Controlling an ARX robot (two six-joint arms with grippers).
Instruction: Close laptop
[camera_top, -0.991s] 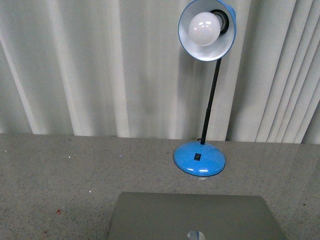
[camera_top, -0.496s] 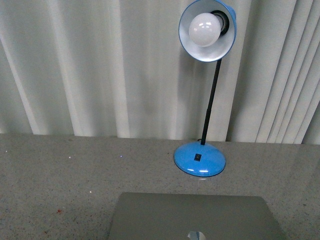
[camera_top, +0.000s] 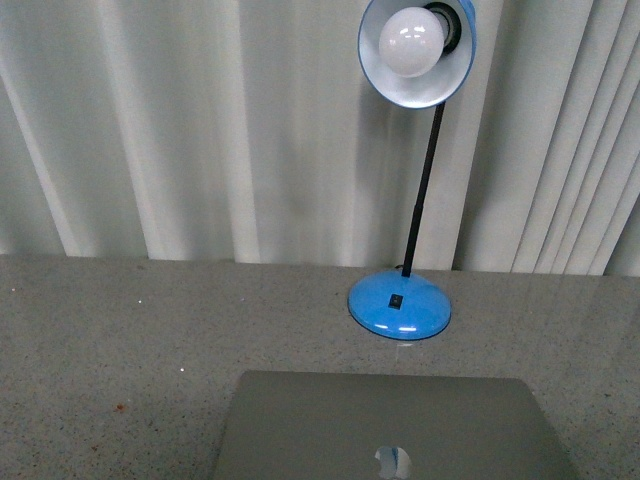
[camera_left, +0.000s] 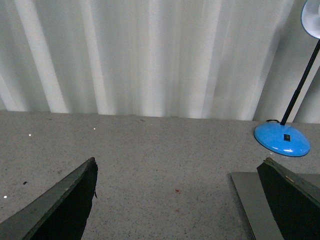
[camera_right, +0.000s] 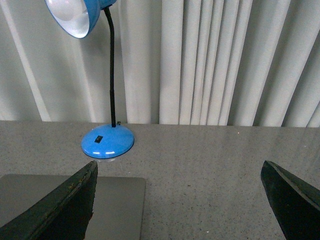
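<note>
The laptop (camera_top: 390, 425) lies at the near edge of the front view. Its grey lid faces up with the apple logo (camera_top: 393, 461) showing; no keys or screen are visible. Neither arm appears in the front view. My left gripper (camera_left: 179, 170) hovers open over bare table, and the laptop's left edge (camera_left: 250, 200) sits just inside its right finger (camera_left: 292, 200). My right gripper (camera_right: 179, 170) is also open and empty, with the laptop's right corner (camera_right: 115, 205) beside one finger (camera_right: 65, 205).
A blue desk lamp stands behind the laptop, its base (camera_top: 399, 306) on the speckled grey table (camera_top: 120, 330) and its shade (camera_top: 417, 50) high above. White pleated curtains (camera_top: 200, 130) close off the back.
The whole scene has shifted slightly upward in the front view, so a little more of the lid and logo shows. The laptop and lamp themselves have not moved.
</note>
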